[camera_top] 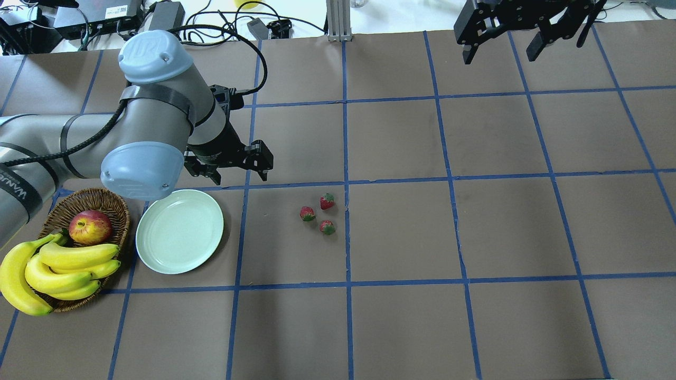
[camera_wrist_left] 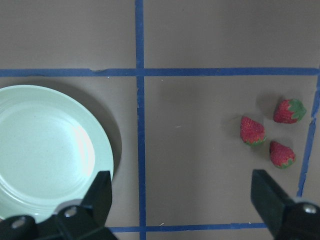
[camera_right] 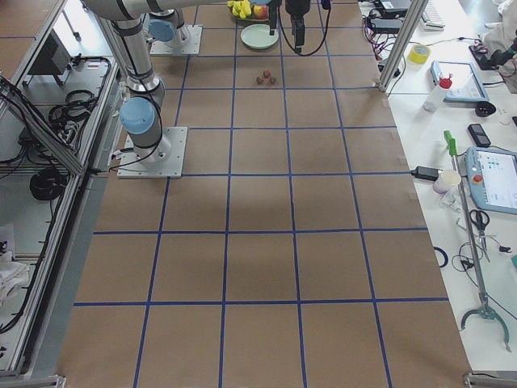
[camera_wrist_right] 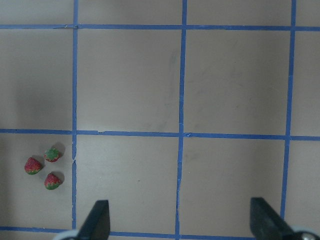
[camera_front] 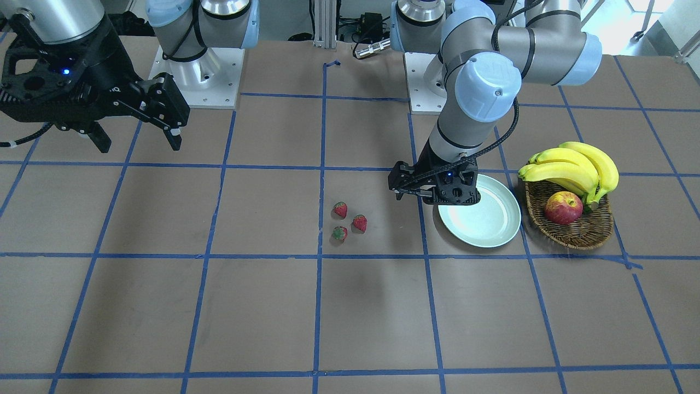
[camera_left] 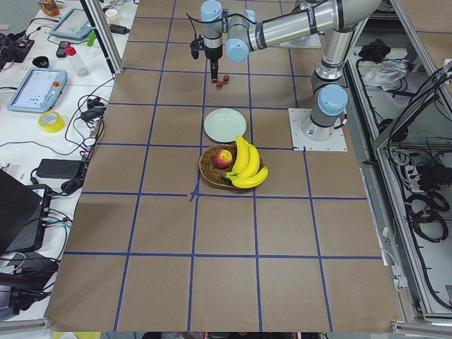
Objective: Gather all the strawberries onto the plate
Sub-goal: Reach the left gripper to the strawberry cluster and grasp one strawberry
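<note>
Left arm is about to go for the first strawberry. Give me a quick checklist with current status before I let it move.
1. Left pincer open and empty: ok, jaws wide apart with nothing between them.
2. Strawberries located: ok, three clustered on the table, none on the plate.
3. Plate free to receive: ok, nothing lies on it.
4. Left pincer above a berry: not ok, the left wrist view shows the berries off to one side.
5. Right pincer out of the path: ok, open and far across the table.
6. Room to grip one berry alone: cannot tell, they lie close together.
</note>
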